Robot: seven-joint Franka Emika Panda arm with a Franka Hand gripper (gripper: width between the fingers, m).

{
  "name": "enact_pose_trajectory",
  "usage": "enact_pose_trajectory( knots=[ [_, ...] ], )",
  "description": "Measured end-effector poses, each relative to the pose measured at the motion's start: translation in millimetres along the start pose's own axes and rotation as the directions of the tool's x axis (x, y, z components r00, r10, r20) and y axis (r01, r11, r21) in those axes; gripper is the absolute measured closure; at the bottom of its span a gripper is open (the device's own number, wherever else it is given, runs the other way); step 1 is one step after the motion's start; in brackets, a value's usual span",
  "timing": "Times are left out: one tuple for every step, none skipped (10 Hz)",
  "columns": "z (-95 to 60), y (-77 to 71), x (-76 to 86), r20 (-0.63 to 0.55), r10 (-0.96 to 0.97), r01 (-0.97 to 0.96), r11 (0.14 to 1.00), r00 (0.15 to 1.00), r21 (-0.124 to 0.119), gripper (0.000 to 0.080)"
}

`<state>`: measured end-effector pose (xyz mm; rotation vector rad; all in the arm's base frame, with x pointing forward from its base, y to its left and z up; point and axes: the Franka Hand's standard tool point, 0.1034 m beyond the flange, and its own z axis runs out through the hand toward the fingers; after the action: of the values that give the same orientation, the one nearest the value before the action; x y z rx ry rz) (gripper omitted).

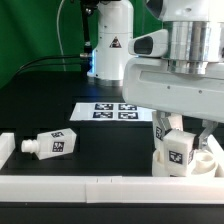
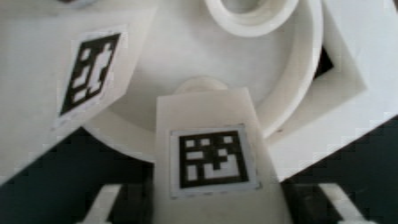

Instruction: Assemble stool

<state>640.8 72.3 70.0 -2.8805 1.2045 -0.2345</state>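
Observation:
The round white stool seat (image 1: 205,160) lies at the exterior view's right, against the white rails. My gripper (image 1: 180,138) hangs right over it, shut on an upright white leg (image 1: 180,150) with a square tag; the leg's lower end is at the seat. In the wrist view the held leg (image 2: 214,140) sits between my fingers (image 2: 111,200), its tip at the seat disc (image 2: 143,125). A second tagged leg (image 2: 89,75) stands beside it on the seat. An open socket (image 2: 249,15) shows further on. A third leg (image 1: 52,143) lies loose on the table at the exterior view's left.
The marker board (image 1: 112,110) lies flat mid-table. A long white rail (image 1: 100,185) runs along the front and a short rail piece (image 1: 6,146) stands at the left. The arm's base (image 1: 108,45) is behind the board.

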Motion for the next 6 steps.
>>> enact_pose_trajectory(
  knots=[
    [0.2,1.8,0.5,0.007,0.109,-0.109,0.994,0.994,0.005,0.0458],
    [0.0,5.6,0.3,-0.006,0.227,-0.227,0.974,0.974,0.001,0.0458],
    [-0.9,7.8,-0.2,-0.045,0.257,-0.257,0.966,0.965,0.004,0.0458],
    [-1.1,8.9,-0.1,-0.052,0.292,-0.292,0.956,0.955,-0.002,0.0458],
    [-1.1,9.3,-0.1,-0.051,0.301,-0.302,0.953,0.952,-0.003,0.0455],
    [-0.5,9.4,-0.3,-0.052,0.294,-0.294,0.956,0.954,-0.003,0.0455]
  ],
)
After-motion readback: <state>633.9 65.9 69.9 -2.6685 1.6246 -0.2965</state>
